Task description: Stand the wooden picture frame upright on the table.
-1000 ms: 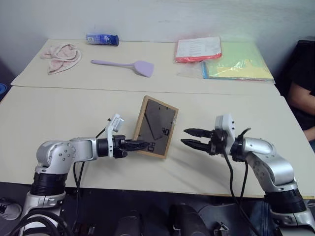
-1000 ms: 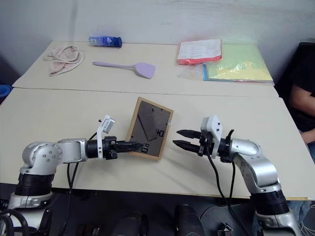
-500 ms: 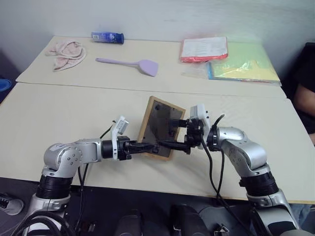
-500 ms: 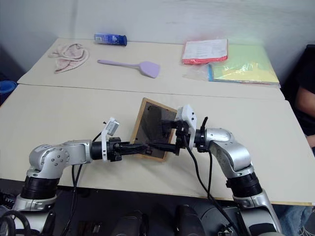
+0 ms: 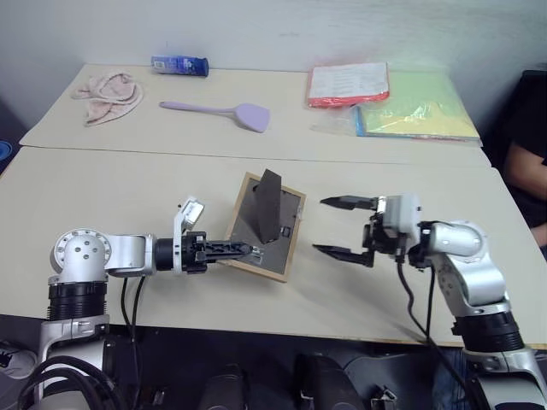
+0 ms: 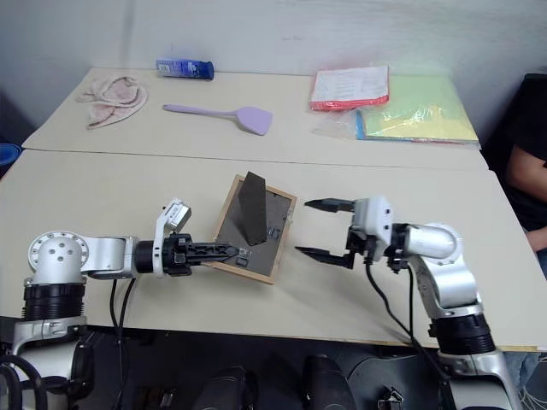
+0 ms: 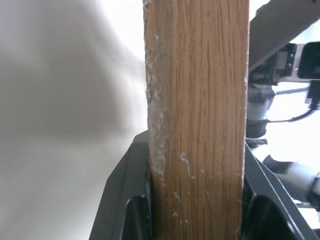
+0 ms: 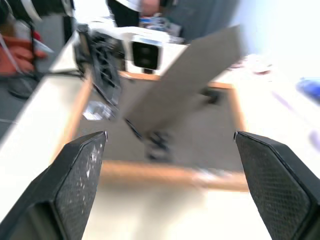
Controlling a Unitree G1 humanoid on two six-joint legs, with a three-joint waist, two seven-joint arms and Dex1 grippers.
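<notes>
Holding the small wooden picture frame (image 5: pixel 263 224) by its lower edge, the left gripper (image 5: pixel 244 249) has its two black fingers pinched tight on the light wood. The frame is tipped up off the big pale beige table (image 5: pixel 120 192), with its dark back facing up and its dark fold-out stand (image 5: pixel 266 205) sticking out. Just beside the frame, the right gripper (image 5: pixel 341 227) has its fingers spread wide apart and touches nothing. Farther back from the frame, past the seam in the table, lies a purple spatula (image 5: pixel 218 111). Near that are a pink cloth (image 5: pixel 108 95) and a blue bottle (image 5: pixel 179 65) lying on its side. A red folder (image 5: pixel 347 84) and a green folder (image 5: pixel 414 107) lie well behind the frame. A person (image 5: pixel 526 149) in dark clothes sits beside the table.
</notes>
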